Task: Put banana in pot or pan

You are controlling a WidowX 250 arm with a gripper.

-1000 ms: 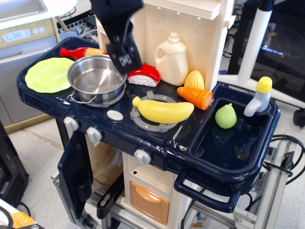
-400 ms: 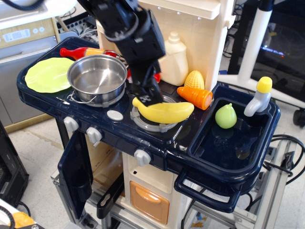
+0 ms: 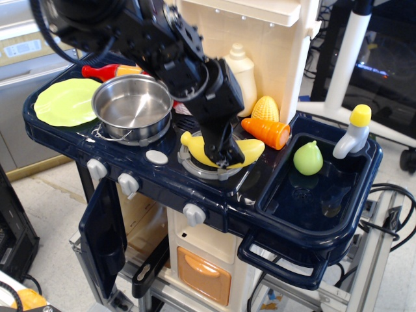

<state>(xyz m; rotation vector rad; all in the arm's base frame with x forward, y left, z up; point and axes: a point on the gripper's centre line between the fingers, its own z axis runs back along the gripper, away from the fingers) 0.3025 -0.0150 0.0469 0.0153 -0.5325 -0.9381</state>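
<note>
covering banana [image 3: 250, 150] middle, gripper [image 3: 227, 156] low

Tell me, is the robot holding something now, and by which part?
Cannot be told: the jaws are down over the middle of the glossy yellow plastic banana, but a closed hold is not visible.

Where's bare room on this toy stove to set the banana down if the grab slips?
Free: inside the pot, the green plate left of it, and the sink basin below the pear. Crowded: the back strip with jug, corn and carrot, and the burner where the gripper meets the banana.
</note>
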